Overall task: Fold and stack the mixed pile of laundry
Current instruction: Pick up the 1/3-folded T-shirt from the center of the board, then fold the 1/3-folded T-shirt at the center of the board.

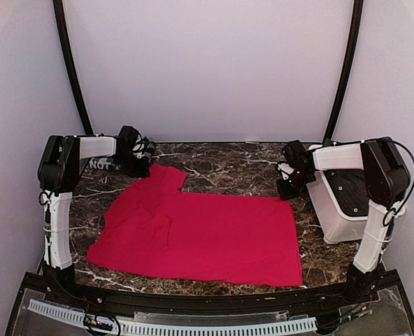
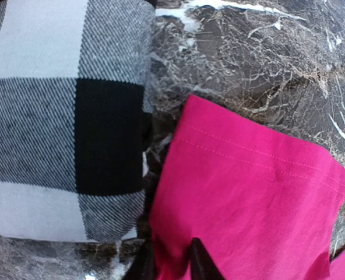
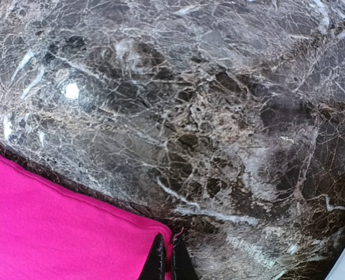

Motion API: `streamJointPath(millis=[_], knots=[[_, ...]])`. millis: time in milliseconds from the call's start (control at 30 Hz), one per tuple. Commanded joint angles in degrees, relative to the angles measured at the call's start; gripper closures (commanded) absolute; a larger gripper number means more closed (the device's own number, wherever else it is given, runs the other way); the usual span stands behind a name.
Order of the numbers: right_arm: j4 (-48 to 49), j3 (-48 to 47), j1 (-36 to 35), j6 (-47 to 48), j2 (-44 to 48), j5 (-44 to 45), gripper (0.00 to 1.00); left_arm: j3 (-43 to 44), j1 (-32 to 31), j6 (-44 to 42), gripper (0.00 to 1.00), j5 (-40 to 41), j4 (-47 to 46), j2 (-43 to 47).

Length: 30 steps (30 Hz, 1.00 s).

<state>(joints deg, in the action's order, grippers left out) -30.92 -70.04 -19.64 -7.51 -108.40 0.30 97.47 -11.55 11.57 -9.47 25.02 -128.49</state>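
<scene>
The red garment [image 1: 214,238] lies spread nearly flat across the middle of the dark marbled table [image 1: 228,161]. One short sleeve points to its far left, and a smaller fold of cloth rests on its left half. The left tool [image 2: 171,267] is at that far-left sleeve. In its wrist view the two dark fingers [image 2: 203,263] stand close together with the sleeve's edge caught between them, so it is grasping the red garment there. Just beyond the sleeve, on the side away from the rest of the red garment, sits the checked garment [image 2: 56,116], a folded black-and-white block. Only a thin strip of marble shows between the two cloths. From above it is mostly hidden under the left arm, and a bit of white lettering peeks out. The right tool [image 3: 168,263] is at the red garment's far-right corner. Its fingers [image 3: 156,262] are pressed together with a sliver of the stitched hem corner between their tips, so it is clenched on that corner. A white bin [image 1: 340,210] stands on the table to the right of the red garment, apart from it, under the right arm.
</scene>
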Motion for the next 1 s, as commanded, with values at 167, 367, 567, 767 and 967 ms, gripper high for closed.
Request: streamJointPath(millis=[167, 367, 567, 767, 967], knots=[[0.0, -1.6, 0.5, 0.3, 1.5, -2.7, 1.0, 3.8, -0.1, -0.3, 1.0, 0.3, 5.9, 0.8], [-0.5, -0.9, 0.5, 0.1, 5.5, -4.5, 1.0, 4.2, -0.1, -0.2, 1.0, 0.4, 6.0, 5.6], [-1.5, 0.3, 0.5, 0.2, 10.0, -6.1, 1.0, 0.3, -0.1, 0.0, 1.0, -1.3, 5.1, 12.0], [-2.7, 2.8, 0.4, -0.6, 14.5, -9.0, 1.0, -11.7, -0.7, 2.3, 1.0, -2.4, 2.4, 20.9], [-4.4, 5.9, 0.2, -1.6, 19.1, -10.1, 1.0, -23.6, -2.0, 6.1, 1.0, -1.9, 0.9, 32.2]])
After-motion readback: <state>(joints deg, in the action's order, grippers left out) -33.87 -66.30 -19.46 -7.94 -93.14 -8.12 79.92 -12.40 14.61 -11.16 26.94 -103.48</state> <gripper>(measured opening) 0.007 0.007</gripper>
